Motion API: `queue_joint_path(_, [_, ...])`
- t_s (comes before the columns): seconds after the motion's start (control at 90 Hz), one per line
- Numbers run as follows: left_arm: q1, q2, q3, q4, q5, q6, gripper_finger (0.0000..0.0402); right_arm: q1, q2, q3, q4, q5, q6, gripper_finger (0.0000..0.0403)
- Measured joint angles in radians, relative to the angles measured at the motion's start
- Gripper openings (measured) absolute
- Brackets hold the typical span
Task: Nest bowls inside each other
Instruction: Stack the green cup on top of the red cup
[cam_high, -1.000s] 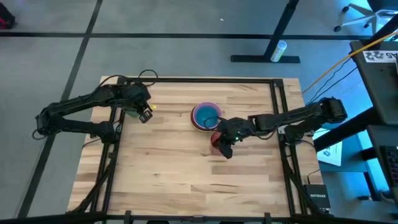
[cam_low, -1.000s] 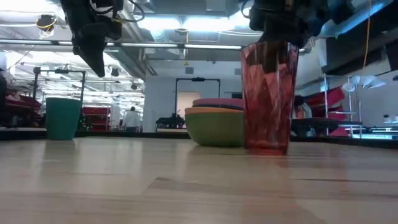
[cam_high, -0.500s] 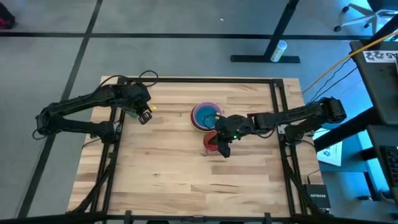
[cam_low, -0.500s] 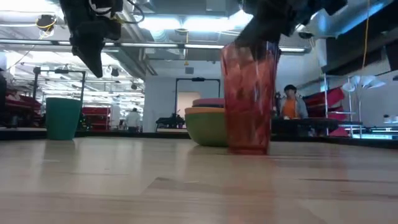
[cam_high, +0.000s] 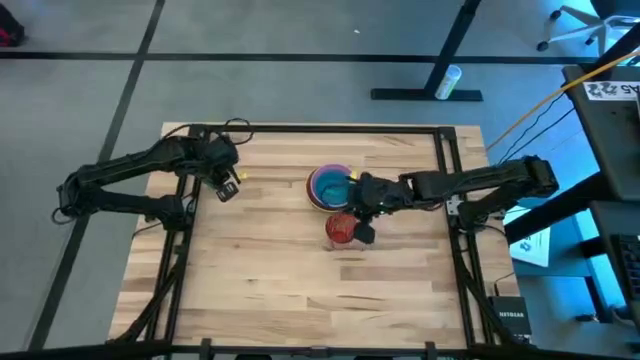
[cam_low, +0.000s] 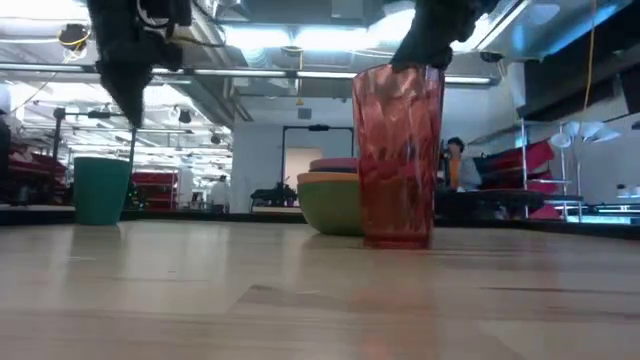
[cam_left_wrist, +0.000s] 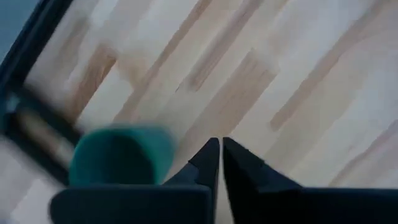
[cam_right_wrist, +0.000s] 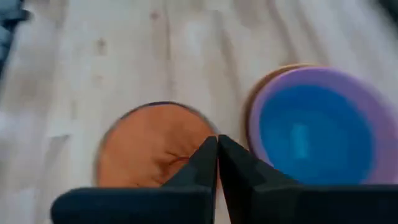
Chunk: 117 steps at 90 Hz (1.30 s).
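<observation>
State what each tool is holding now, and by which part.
Nothing: the right tool is shut above the red cup; the left tool is shut near the green cup.

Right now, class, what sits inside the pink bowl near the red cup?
A blue bowl is nested inside the pink bowl, which sits in an orange bowl. Anything beneath the blue one is covered.

The table (cam_high: 270, 270) is a pale wooden butcher-block top in a dark metal frame. Three things stand on it. A stack of nested bowls (cam_high: 330, 186) sits near the middle, toward the far edge, a blue one innermost inside a pink one. Just beside it, toward the near edge, stands a see-through red cup (cam_high: 340, 230), upright. A green cup (cam_low: 101, 189) stands by the far left corner.
</observation>
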Motion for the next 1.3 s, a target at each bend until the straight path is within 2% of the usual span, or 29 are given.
queue_joint_path(0.178, [-0.006,0.031,0.0,-0.126,-0.018,-0.136,0.0,0.0,-0.104,-0.014,-0.069,0.068,-0.015,0.0])
queue_joint_path(0.356, [-0.002,0.074,0.0,-0.109,-0.02,-0.111,0.0,0.0,-0.186,-0.035,-0.166,0.147,0.031,0.0])
queue_joint_path(0.6, [0.026,0.134,0.0,-0.093,-0.081,-0.054,0.0006,0.0,-0.228,-0.036,-0.253,0.139,0.091,0.0])
queue_joint_path(0.867, [0.032,0.139,-0.002,-0.064,-0.083,-0.007,0.0045,0.0,-0.227,-0.037,-0.289,0.112,0.094,0.0])
queue_joint_path(1.3, [0.099,0.139,-0.105,-0.02,-0.083,-0.013,0.0094,0.0,-0.227,-0.037,-0.309,0.105,0.094,0.0])
